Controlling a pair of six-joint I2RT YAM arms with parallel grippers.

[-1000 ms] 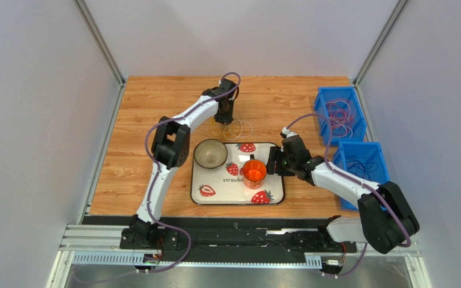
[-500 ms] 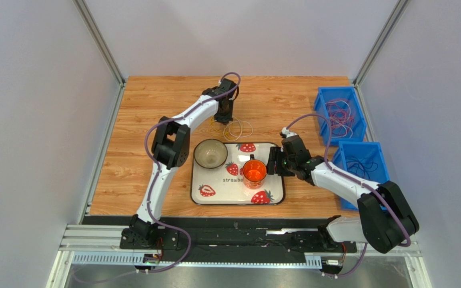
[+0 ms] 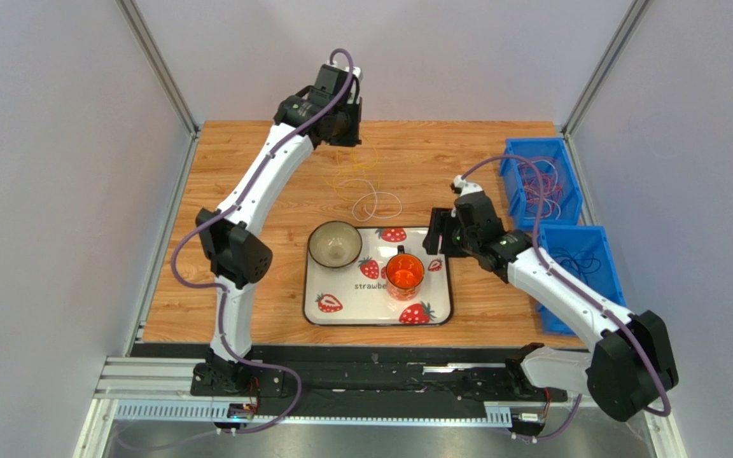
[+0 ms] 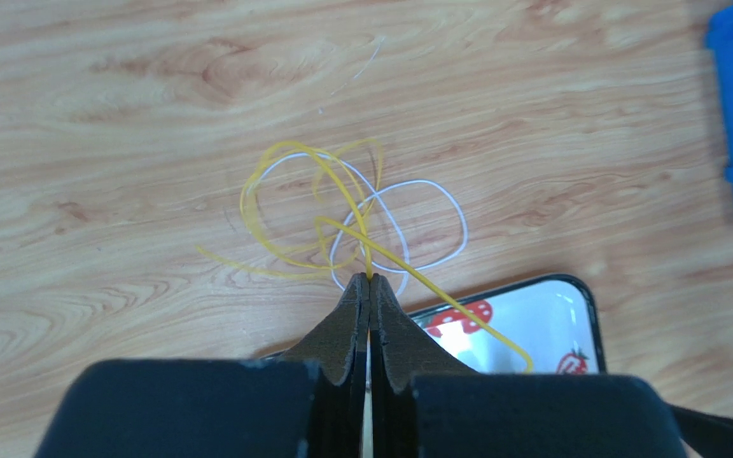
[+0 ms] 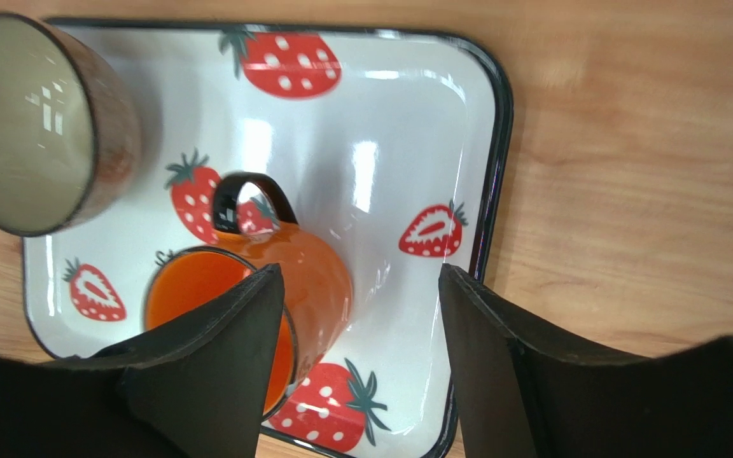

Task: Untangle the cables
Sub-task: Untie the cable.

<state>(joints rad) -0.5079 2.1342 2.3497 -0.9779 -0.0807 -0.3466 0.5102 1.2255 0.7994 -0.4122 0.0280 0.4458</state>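
We see the yellow cable (image 4: 289, 205) pinched tight in the left gripper (image 4: 370, 281), high over the far side of the table (image 4: 103, 95). Its loops hang from the tips toward the wood. One loose end points at the tray (image 5: 475, 124). The white cable (image 4: 437, 215) lies flat below, crossing it. The right gripper (image 5: 361, 324) hangs open over the tray, by the cup (image 5: 313, 277) and bowl (image 5: 26, 124).

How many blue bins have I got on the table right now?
2. Both sit at the right edge of the table: the far blue bin holds pinkish cables; the near blue bin, partly behind the right arm, holds dark cables.
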